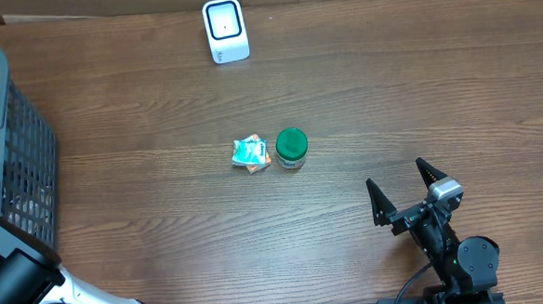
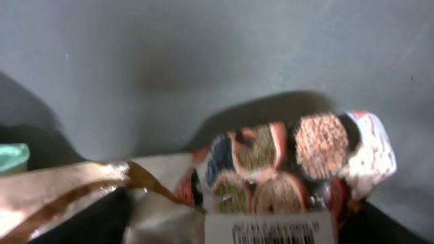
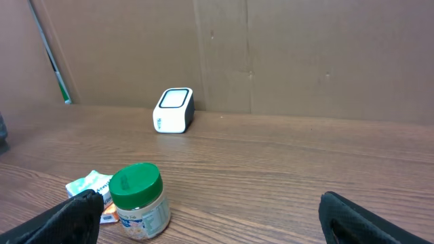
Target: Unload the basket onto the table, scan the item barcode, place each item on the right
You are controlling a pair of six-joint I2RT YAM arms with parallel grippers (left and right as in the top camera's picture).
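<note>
The barcoded snack packet [image 2: 291, 169] lies crosswise close under the left gripper [image 2: 237, 230], whose jaw width I cannot tell, seemingly inside the basket [image 1: 9, 110] at 9 o'clock, so that arm is nearer; the right gripper [image 1: 396, 175] gapes wide at 5 o'clock, the scanner [image 1: 225, 30] at 12.

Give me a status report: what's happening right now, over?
Right gripper open, empty. Left arm at the basket, camera tight on a barcoded snack pack; grip unclear. Jar and small packet sit mid-table, short of the scanner.
</note>
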